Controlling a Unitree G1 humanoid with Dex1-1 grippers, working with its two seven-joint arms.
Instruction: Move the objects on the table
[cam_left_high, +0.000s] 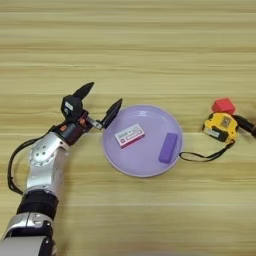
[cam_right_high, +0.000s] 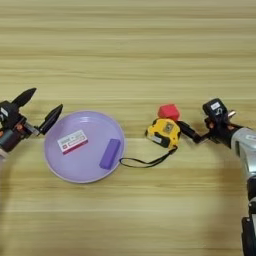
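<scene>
Two items on purple plate (cam_left_high: 145, 165), left gripper (cam_left_high: 99, 104) beside

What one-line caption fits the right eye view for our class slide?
Purple plate holds flat box and purple bar; right gripper meets tape measure beside red cube.
</scene>
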